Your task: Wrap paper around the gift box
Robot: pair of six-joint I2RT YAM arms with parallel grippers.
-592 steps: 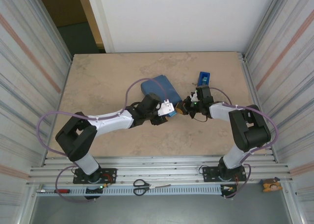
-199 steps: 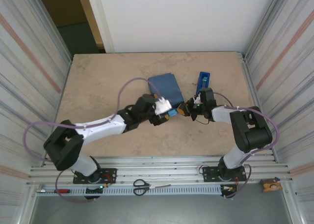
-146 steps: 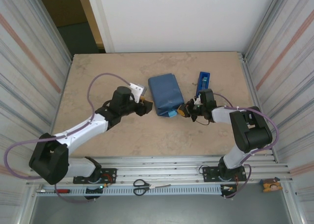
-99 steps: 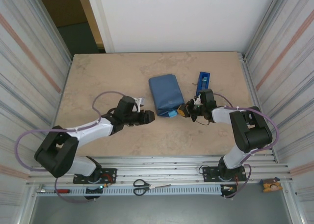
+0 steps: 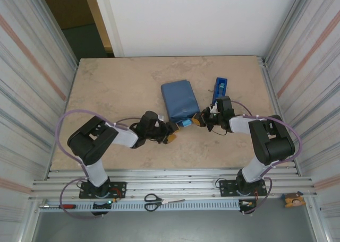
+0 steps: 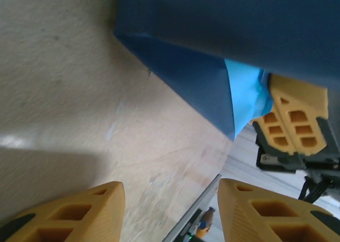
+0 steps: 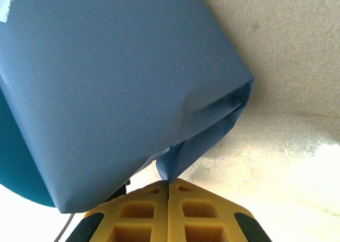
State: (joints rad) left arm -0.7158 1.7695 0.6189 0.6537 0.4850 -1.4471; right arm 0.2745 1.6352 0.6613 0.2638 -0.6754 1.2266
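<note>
Midway across the table [image 5: 106, 88], a touch right of centre, we had the paper [image 5: 179, 97] folded into a squat slate-blue parcel lying flat. The gift box we could not see: every face turned our way was covered. The top looked smooth and dark blue. At the near end a loose flap [image 5: 185, 123] stuck out, showing the lighter blue underside.

On to the right gripper [image 5: 197, 120], down at that near right corner. From its wrist we saw the paper [image 7: 106, 83] bulging overhead and the flap [image 7: 202, 138] running to a point between the pads. The right gripper [image 7: 169, 186] was closed tight, nipping the tip.

Low at the near left corner sat the left gripper [image 5: 171, 136]. From its wrist the left gripper [image 6: 170, 191] stood partly spread, bare table between the fingers, nothing held. Beyond it we caught the paper [image 6: 239, 19], the pale flap [image 6: 244, 96], and both of the other gripper's orange fingers [image 6: 295, 114] against it.

Just right of the parcel stood a blue tape dispenser [image 5: 220, 86], partly cut off by the right arm. Scissors [image 5: 153, 201] lay on the front rail.
</note>
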